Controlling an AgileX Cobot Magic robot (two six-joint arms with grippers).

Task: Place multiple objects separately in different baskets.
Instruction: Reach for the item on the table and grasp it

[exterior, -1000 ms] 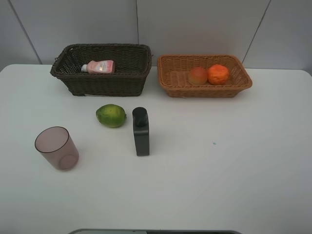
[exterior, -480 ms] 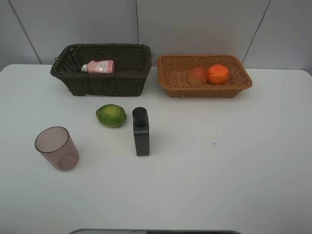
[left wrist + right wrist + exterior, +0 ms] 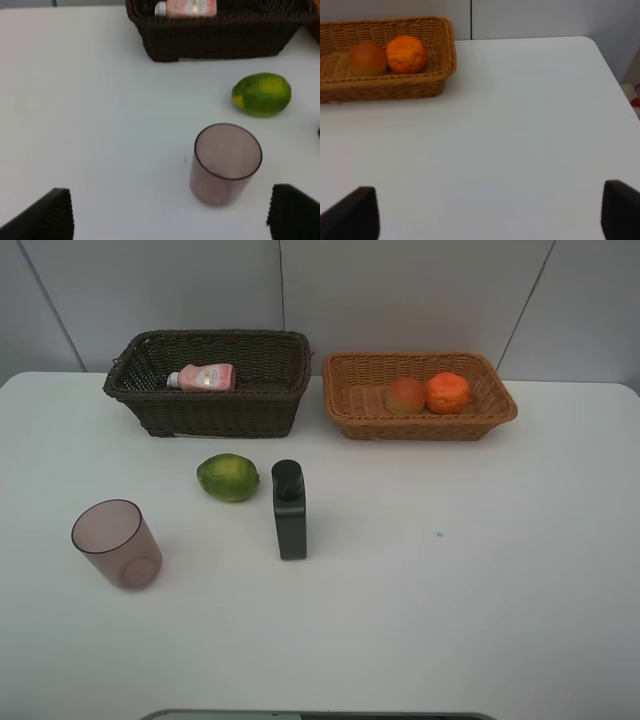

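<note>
The dark brown basket (image 3: pixel 206 390) at the back left holds the small pink bottle (image 3: pixel 203 376). An orange-tan basket (image 3: pixel 420 412) at the back right holds the peach (image 3: pixel 405 394) and the orange (image 3: pixel 447 392). On the table lie the green fruit (image 3: pixel 228 477), the black flat bottle (image 3: pixel 289 510) and the upright purplish cup (image 3: pixel 115 543). Neither arm shows in the exterior high view. My left gripper (image 3: pixel 170 212) is open and empty, with the cup (image 3: pixel 226 162) beyond its fingertips. My right gripper (image 3: pixel 487 212) is open and empty over bare table, away from the tan basket (image 3: pixel 385 85).
The white table (image 3: pixel 450 590) ends at a grey wall behind the baskets. Its right edge (image 3: pixel 610 65) shows in the right wrist view. A dark strip lies at the near edge (image 3: pixel 320 715) of the table.
</note>
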